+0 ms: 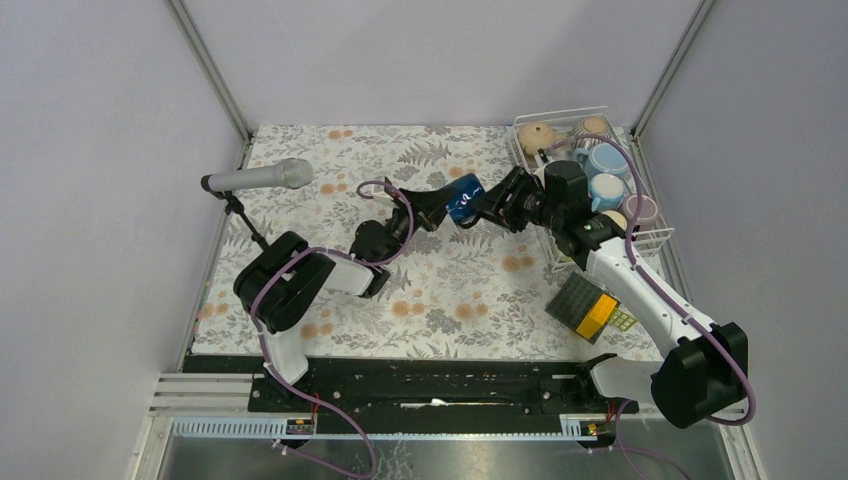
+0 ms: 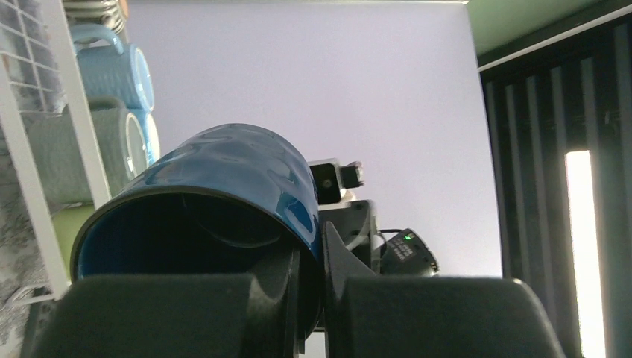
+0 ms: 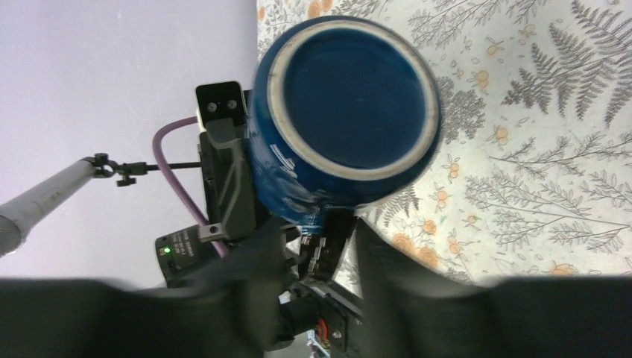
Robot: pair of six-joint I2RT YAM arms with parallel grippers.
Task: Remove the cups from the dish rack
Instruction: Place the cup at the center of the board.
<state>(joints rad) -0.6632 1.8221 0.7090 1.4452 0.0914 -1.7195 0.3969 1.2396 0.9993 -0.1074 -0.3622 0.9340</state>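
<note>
A dark blue cup (image 1: 463, 198) hangs on its side over the middle of the table, between the two arms. My left gripper (image 2: 322, 253) is shut on its wall at the rim, one finger inside the cup (image 2: 223, 168) and one outside. My right gripper (image 3: 320, 239) stands open just below the cup's base (image 3: 346, 104), with a gap showing between its fingers. The white wire dish rack (image 1: 655, 237) sits at the back right and holds several cups, among them a tan one (image 1: 535, 137), a light blue one (image 1: 607, 160) and a pink one (image 1: 640, 208).
A microphone (image 1: 262, 178) on a stand reaches in at the left edge of the floral cloth. A black-and-orange square pad (image 1: 590, 305) lies near my right arm. The rack's wire wall (image 2: 82, 134) and a light blue cup (image 2: 119, 74) fill the left of the left wrist view.
</note>
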